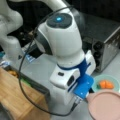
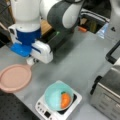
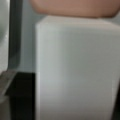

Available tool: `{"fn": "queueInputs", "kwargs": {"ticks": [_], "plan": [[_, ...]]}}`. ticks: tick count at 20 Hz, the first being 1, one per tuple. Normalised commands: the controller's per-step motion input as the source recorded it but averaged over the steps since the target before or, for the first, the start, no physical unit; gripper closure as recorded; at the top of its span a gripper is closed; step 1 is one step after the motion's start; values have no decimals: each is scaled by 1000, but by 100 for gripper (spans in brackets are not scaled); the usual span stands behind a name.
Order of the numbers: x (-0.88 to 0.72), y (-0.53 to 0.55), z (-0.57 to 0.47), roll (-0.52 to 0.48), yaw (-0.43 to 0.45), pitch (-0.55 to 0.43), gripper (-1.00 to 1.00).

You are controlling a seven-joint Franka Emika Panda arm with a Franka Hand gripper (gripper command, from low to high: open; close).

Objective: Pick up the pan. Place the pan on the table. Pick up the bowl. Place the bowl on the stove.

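Note:
The dusty-pink pan [image 2: 15, 78] is held up near the grey table's [image 2: 75, 57] left edge in a front view, and at the bottom right in a front view [image 1: 105, 106]. Its short white handle [image 2: 30, 61] is held in my gripper [image 2: 31, 60], whose fingers are hidden behind the blue-and-white hand [image 1: 86, 97]. The white handle [image 3: 75, 72] fills the wrist view, with the pink pan [image 3: 75, 7] along the top. On the white stove [image 2: 76, 100] sits the light teal bowl [image 2: 58, 96] with its orange food piece [image 2: 65, 100]. The bowl [image 1: 106, 83] also shows just beyond the pan.
A steel toaster oven [image 1: 106, 47] stands at the right, also seen in a front view [image 2: 107, 95]. A wooden board [image 1: 17, 96] lies at the left with a dark tray [image 1: 30, 81] beside it. A black cable [image 1: 22, 82] hangs from the arm.

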Motion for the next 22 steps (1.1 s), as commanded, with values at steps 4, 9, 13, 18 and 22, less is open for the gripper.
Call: {"fn": "queueInputs", "kwargs": {"ticks": [4,9,13,18,22], "plan": [[294,-248,35,130,82,93,100],[263,-203,1,115,87,77,100],[239,-150,-23,81,79,103,100],[216,-155,-33,24,96,104,100],[164,-195,-74,8,116,64,100]]}}
